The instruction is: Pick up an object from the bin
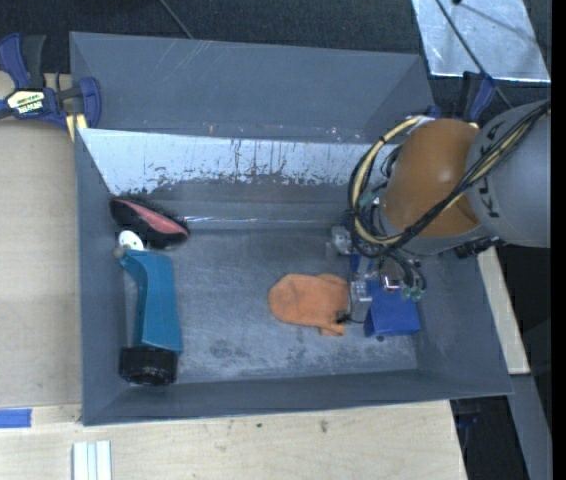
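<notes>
My gripper (360, 303) is down near the bin floor at the right, right at the right edge of a flat orange soft thing (308, 301) that lies in the middle. A blue block (394, 317) sits just right of the fingers, touching or very close to them. Whether anything is between the fingers is hidden. A blue bottle-like thing with a black cap (151, 318) lies along the left wall. Above it rests a black and pink thing (149, 222), with a small white ball (129, 240) beside it.
The arm with its orange cover and cables fills the bin's right side above the gripper. Bare floor lies between the orange thing and the blue bottle, and along the back wall.
</notes>
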{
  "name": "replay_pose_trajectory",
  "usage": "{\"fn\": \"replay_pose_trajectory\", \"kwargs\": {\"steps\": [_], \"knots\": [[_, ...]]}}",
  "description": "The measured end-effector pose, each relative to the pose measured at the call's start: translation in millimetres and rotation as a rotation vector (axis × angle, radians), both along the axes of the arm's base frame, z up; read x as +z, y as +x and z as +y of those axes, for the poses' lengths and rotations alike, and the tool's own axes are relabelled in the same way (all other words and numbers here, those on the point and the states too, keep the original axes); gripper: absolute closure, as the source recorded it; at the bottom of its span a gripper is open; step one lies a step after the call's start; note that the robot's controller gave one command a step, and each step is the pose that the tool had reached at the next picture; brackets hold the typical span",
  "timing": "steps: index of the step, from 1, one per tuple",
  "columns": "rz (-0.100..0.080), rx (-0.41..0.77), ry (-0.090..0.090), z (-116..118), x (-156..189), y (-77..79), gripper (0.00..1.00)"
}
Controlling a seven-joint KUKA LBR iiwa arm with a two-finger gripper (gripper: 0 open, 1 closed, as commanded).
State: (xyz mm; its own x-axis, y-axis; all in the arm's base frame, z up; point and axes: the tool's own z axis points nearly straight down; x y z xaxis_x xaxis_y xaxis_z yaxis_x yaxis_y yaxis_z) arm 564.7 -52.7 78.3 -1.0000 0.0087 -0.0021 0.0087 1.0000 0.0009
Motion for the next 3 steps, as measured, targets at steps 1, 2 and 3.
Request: {"fn": "replay_pose_trajectory", "kwargs": {"steps": [1,2,3], "knots": [[-0.003,-0.099,-0.001,4,-3,12.8,1.00],[-0.003,-0.099,-0.001,4,-3,12.8,1.00],[-0.002,-0.071,-0.001,-4,134,22.9,1.00]]}}
